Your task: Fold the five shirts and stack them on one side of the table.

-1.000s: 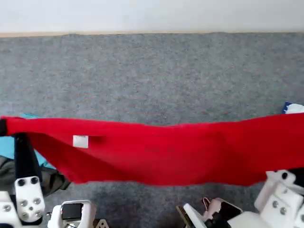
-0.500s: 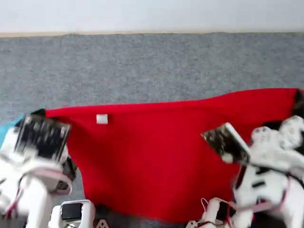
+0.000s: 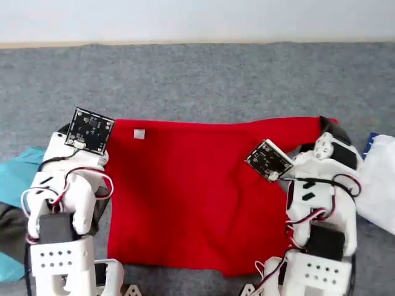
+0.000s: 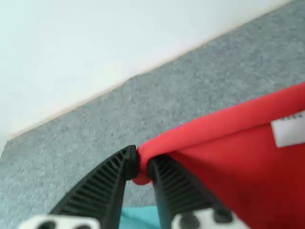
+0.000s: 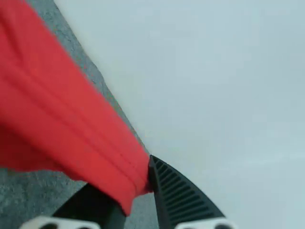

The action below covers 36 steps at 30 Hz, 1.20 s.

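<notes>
Shirt position: the red shirt [image 3: 197, 191] is held spread over the grey table [image 3: 197, 80], between the two arms, its far edge running from one gripper to the other.

Change over the last second:
- One second ago the shirt hung in the air as a taut band stretched across the high view.
- Half a second ago both arms were swinging forward and down, with the cloth following.
- The cloth has now been lowered, its far edge still held in the air, with the white label [image 3: 139, 134] facing up near the far left corner.

Gripper state:
- Left gripper [image 4: 140, 167]: jaws clenched on the far left corner of the shirt.
- Right gripper [image 5: 138, 191]: jaws clenched on a bunched edge of the red cloth at the far right corner.

Assessment: the lay-out step appears still under way. Folding can probably begin once the shirt is laid down and released, though some wrinkling near the right corner may need attention first.

Other items: a teal garment [image 3: 18, 172] lies crumpled at the left edge and a white cloth [image 3: 379, 179] at the right edge, so the task is judged to be at an early stage.
</notes>
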Each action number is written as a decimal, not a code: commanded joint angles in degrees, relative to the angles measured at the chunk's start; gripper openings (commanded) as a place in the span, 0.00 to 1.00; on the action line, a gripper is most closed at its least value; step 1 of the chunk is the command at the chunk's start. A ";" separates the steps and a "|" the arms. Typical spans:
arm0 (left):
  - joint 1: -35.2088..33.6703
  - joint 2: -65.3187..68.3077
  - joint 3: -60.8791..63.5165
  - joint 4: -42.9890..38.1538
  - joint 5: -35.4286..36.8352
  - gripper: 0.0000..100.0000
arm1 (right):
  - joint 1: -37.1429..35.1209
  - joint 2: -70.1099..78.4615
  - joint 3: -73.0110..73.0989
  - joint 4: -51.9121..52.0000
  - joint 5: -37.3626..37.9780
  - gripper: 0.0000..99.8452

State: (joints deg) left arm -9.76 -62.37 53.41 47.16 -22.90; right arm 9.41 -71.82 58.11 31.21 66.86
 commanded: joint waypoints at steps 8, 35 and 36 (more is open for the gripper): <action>-0.09 24.88 -23.43 -3.69 -0.26 0.00 | -3.03 25.71 -18.99 -6.02 -4.04 0.01; 2.11 86.42 -75.91 -3.60 -0.26 0.00 | -9.19 98.77 -98.46 -6.02 -2.02 0.01; 2.11 87.03 -76.44 -3.60 -0.26 0.00 | -9.71 100.44 -100.84 -6.29 -0.79 0.01</action>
State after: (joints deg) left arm -7.21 24.40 -18.95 44.53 -22.99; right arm 0.70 26.90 -32.62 26.20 63.16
